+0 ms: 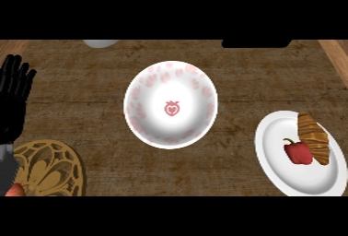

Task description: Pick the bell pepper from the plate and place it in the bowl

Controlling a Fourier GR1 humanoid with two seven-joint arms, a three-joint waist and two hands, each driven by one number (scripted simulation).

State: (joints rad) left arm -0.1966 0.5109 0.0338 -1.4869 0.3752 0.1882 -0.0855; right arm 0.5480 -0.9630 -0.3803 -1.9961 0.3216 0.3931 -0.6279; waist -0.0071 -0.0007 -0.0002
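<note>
**Pepper waits on the plate**

The small shiny red bell pepper (pixel 298 152) lies on the round white plate (pixel 275 161), touching a brown croissant (pixel 314 138). It is likely light, smooth and slippery — best held round its fat middle. The white pink-dotted bowl (pixel 171 105) sits mid-bench. The black left hand (pixel 15 99) rests by the left edge, fingers straight and spread — no right hand shows.

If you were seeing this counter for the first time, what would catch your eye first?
The white bowl with pink markings and a red emblem sits mid-counter and draws the eye first. At right, a white plate holds a red bell pepper beside a croissant. The black left hand rests open at the left edge, above a golden openwork trivet.
</note>
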